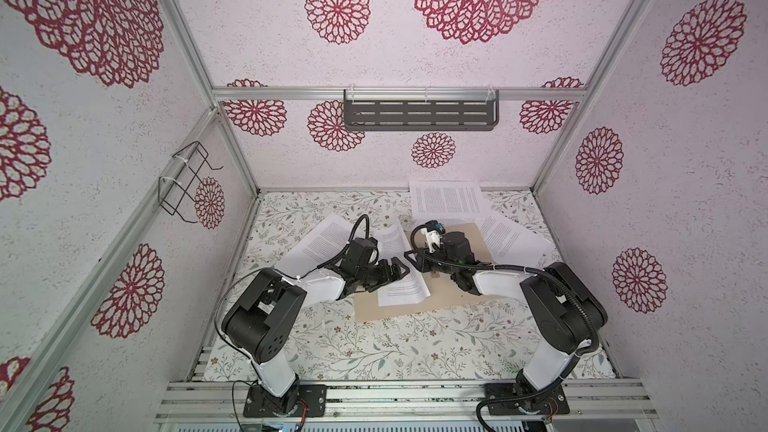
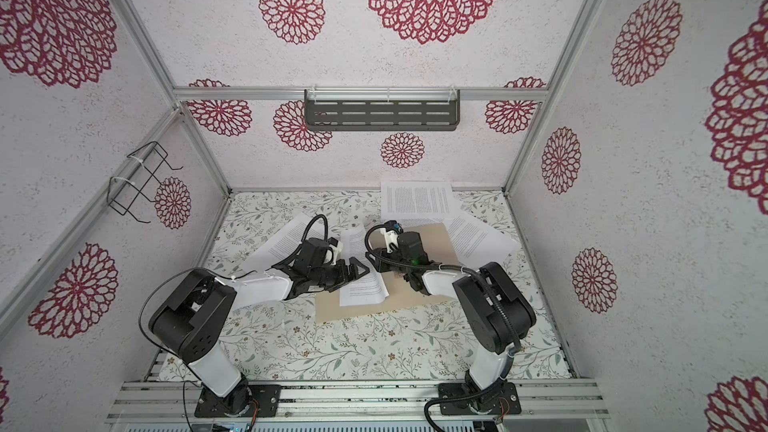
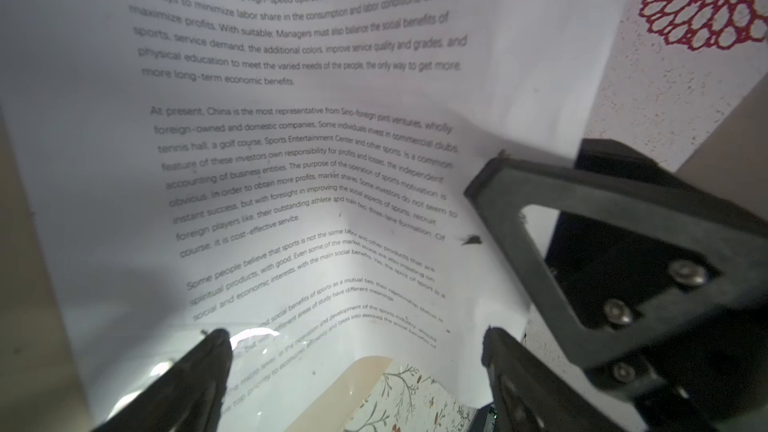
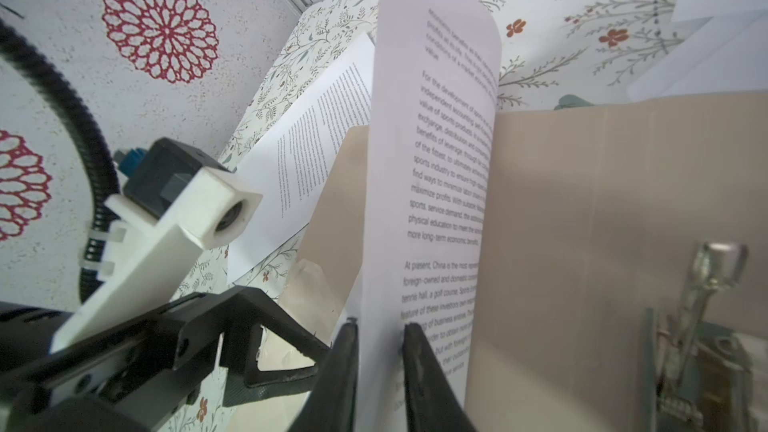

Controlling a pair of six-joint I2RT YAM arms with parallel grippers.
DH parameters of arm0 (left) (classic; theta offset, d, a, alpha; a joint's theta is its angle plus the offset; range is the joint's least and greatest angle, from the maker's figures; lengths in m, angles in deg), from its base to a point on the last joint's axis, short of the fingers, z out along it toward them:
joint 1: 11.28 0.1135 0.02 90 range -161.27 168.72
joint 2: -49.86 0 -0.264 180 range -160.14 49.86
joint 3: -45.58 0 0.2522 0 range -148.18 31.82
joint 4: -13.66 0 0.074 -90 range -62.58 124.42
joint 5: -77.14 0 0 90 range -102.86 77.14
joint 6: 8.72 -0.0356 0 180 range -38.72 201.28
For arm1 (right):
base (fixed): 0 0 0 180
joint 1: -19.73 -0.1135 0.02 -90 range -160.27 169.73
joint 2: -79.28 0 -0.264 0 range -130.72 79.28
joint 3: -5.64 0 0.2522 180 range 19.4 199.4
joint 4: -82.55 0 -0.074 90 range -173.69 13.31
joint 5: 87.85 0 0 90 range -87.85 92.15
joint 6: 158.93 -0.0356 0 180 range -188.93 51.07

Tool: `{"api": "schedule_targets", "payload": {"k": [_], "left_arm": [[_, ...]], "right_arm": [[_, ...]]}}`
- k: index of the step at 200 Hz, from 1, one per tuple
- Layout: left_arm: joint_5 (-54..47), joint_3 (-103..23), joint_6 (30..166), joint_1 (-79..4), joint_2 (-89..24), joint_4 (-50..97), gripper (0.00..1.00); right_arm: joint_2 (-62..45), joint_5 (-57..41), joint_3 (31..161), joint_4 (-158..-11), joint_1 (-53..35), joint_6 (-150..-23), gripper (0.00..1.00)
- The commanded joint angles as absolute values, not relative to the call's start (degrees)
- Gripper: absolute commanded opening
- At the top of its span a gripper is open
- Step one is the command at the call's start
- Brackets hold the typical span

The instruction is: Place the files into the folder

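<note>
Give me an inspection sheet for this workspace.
Surface: floral table cover, flat.
Job's things: folder open; centre sheet curled up on it between the hands; left sheet, back sheet, right sheet loose around it.
Clutter: nothing seen.
Hands: left hand wide open; right hand slightly open around the centre sheet's edge.
Cables: black hose looped over each wrist.
Surroundings: flowered walls, grey shelf, wire rack.

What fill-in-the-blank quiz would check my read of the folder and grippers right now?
The middle sheet rests on the tan ___.
The left gripper stands wide ___.
The right gripper straddles that sheet's ___.
Missing: folder; open; edge.
</note>
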State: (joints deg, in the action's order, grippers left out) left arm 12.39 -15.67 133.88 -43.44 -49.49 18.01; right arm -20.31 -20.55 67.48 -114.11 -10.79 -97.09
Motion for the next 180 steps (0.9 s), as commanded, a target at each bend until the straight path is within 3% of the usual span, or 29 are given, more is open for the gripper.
{"api": "schedule_targets", "payload": {"k": [1,92,180], "left_arm": [[13.02,-14.30,134.40,-43.63,-50.42,15.69,0.97],[12.73,-12.48,134.30,-43.52,-50.13,15.19,0.97],[12.28,-12.39,134.28,-43.50,-50.38,15.35,0.97]], "right_arm": [[-17.58,-20.70,66.95,-112.51,-9.59,-96.59,0.29],[-14.43,-18.92,64.97,-101.67,-9.36,-93.01,0.34],[-10.39,-16.30,63.15,-95.17,-9.36,-93.04,0.28]]}}
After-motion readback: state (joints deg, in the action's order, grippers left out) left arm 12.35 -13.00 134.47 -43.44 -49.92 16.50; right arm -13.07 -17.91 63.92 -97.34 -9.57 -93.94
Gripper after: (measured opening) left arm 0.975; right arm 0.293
